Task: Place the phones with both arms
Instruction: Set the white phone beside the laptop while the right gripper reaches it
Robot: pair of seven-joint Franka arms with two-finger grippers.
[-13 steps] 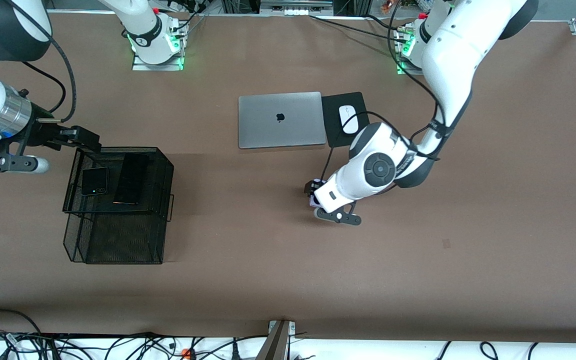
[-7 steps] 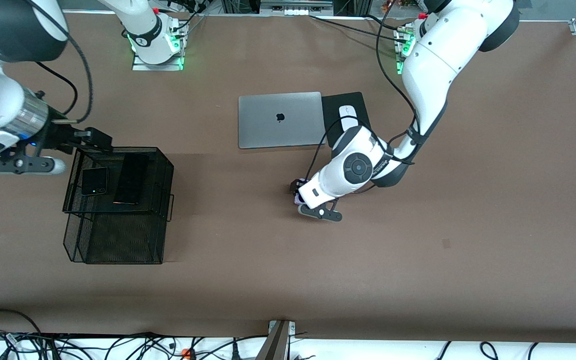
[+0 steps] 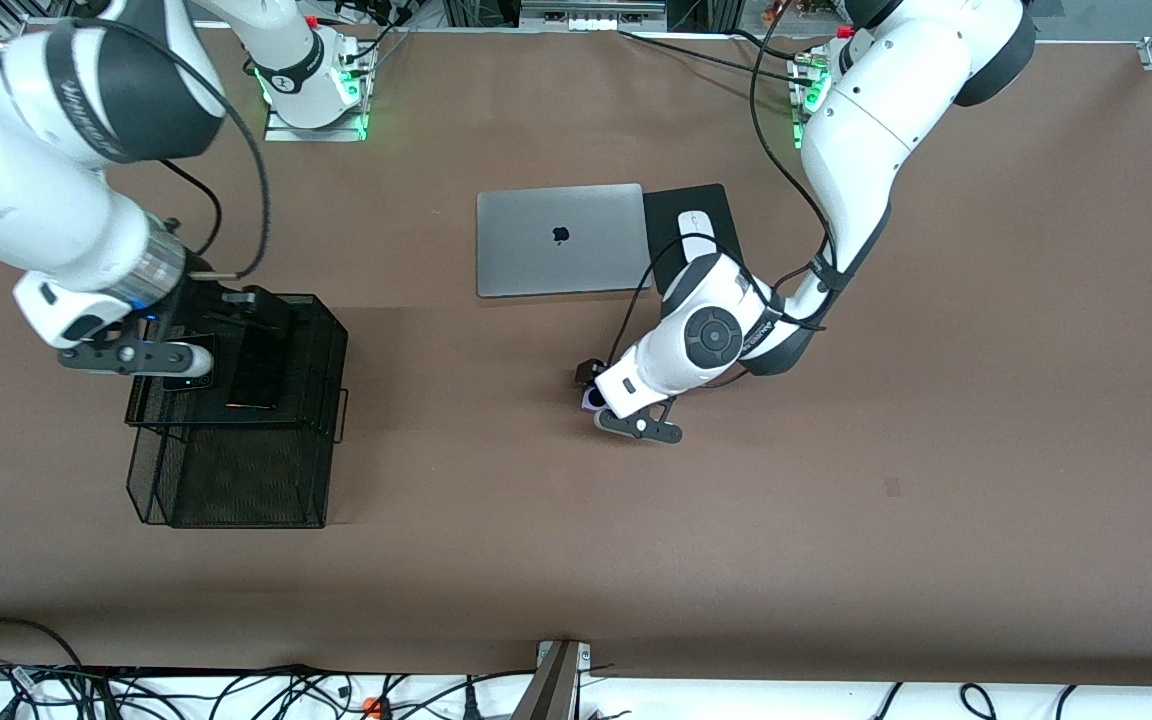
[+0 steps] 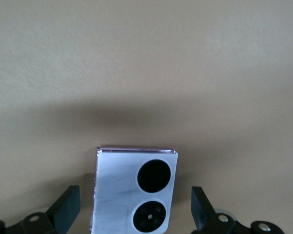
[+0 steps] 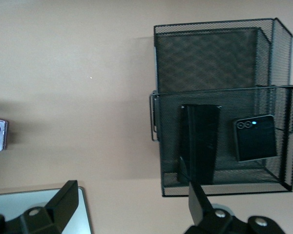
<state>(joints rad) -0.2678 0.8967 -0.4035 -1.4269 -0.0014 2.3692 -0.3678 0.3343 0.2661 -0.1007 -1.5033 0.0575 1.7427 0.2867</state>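
Left pincer (image 4: 134, 219): just spread wide, lavender phone (image 4: 134, 192) released onto tabletop (image 3: 836, 500).
Right pincer (image 5: 129, 209): wide, empty, now over rack (image 3: 321, 330).

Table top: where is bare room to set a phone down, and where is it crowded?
Bare: the table between the mesh rack and the lavender phone, and all of it nearer the front camera. Crowded: the rack's upper tray with two black phones under the right pincer; laptop and mouse pad side by side.
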